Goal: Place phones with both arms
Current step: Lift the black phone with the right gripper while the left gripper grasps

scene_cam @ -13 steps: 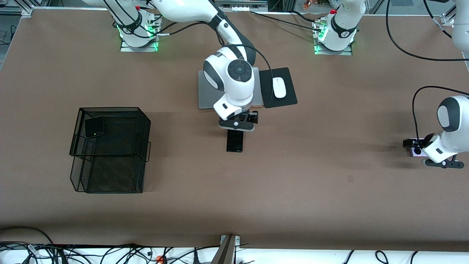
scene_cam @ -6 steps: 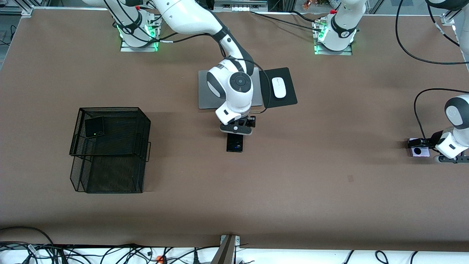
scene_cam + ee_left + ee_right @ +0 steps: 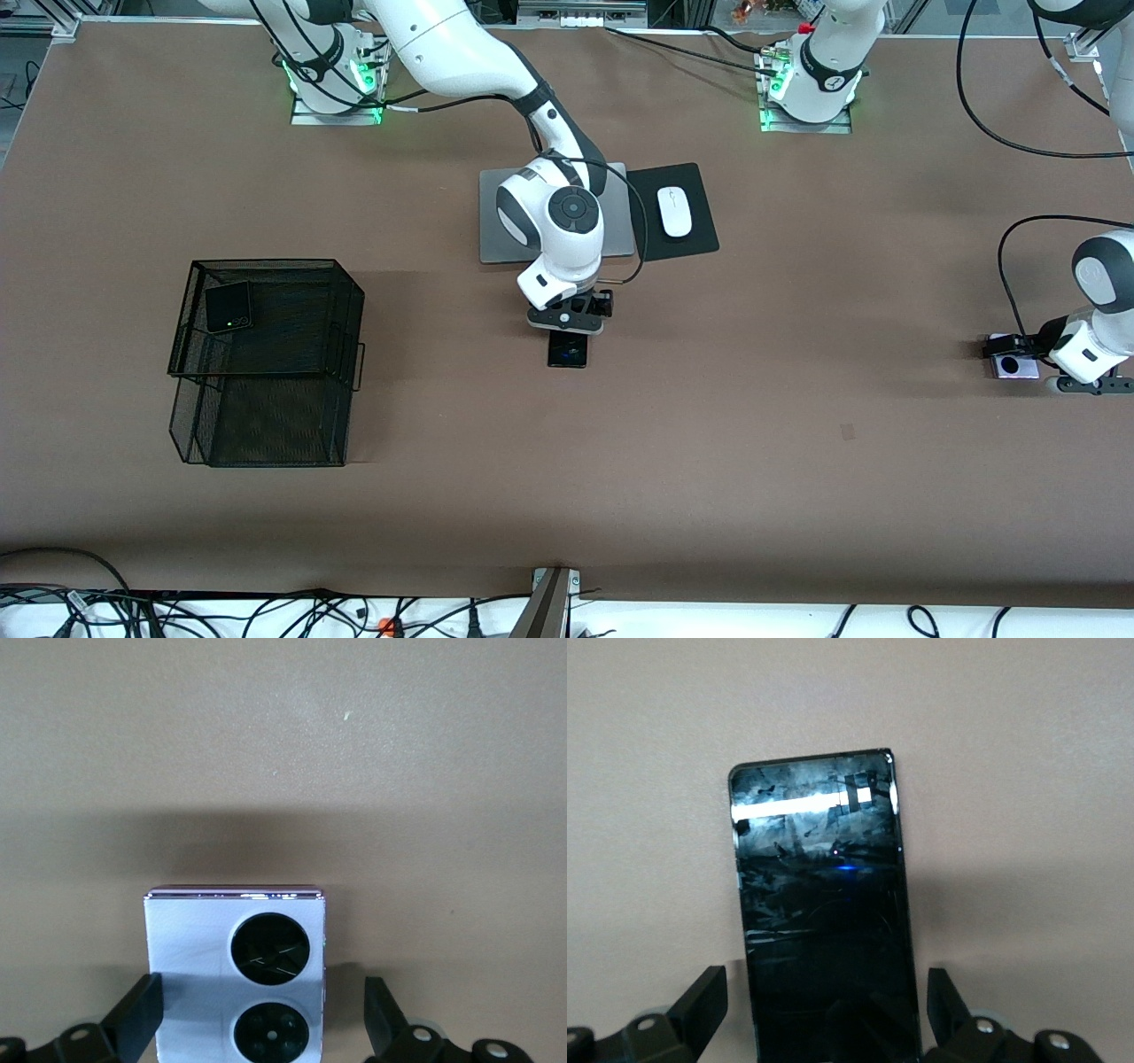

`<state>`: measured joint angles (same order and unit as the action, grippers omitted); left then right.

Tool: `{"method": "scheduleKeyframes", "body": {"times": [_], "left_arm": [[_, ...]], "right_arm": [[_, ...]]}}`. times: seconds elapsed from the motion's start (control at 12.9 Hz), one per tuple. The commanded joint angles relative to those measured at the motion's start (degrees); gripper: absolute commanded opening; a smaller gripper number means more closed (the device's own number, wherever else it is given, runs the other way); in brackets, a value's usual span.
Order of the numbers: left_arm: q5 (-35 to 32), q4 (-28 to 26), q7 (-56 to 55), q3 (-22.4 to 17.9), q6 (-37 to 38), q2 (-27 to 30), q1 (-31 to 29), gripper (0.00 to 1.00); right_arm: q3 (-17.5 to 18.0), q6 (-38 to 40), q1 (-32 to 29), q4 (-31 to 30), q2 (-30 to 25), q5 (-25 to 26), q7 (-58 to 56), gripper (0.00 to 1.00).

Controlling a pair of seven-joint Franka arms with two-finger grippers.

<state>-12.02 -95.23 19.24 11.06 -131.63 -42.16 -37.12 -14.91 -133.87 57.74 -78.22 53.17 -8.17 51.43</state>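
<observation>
While both end effectors are straddling phones, you are seeing fingers spread.
Right end effector [image 3: 568,330] is bracketing the slim black phone [image 3: 567,352]; left end effector [image 3: 1028,354] the lilac phone [image 3: 1010,366], on the desk [image 3: 709,425].

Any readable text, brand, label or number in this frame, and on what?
None can be read.
Slim black phone between the open right tool's fingers: only glare and a blue light, no text.
Lilac phone between the open left tool's fingers: two black circles, no lettering.
Left arm's base: a mark, too small to read.
</observation>
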Motion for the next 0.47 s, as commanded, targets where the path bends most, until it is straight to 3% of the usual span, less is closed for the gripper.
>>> {"method": "scheduleKeyframes", "body": {"times": [0.0, 0.16, 0.23, 0.39], "left_arm": [[-2.28, 1.8, 1.33, 0.36, 0.06, -0.64, -0.23, 1.0], [-3.44, 2.33, 0.63, 0.45, 0.06, -0.64, -0.06, 1.0], [-3.36, 2.42, 0.54, 0.45, 0.06, -0.73, -0.06, 1.0], [-3.18, 2.33, 0.18, 0.45, 0.06, -1.08, 0.03, 1.0]], "right_arm": [[0.14, -2.0, -0.17, -0.26, 0.71, -0.79, -1.07, 1.0], [0.14, -2.62, -0.17, -0.26, 1.06, -0.88, -1.07, 1.0], [0.14, -2.71, -0.17, -0.26, 1.15, -0.79, -1.07, 0.93], [0.14, -2.71, -0.17, -0.17, 1.06, -0.79, -1.24, 0.19]]}}
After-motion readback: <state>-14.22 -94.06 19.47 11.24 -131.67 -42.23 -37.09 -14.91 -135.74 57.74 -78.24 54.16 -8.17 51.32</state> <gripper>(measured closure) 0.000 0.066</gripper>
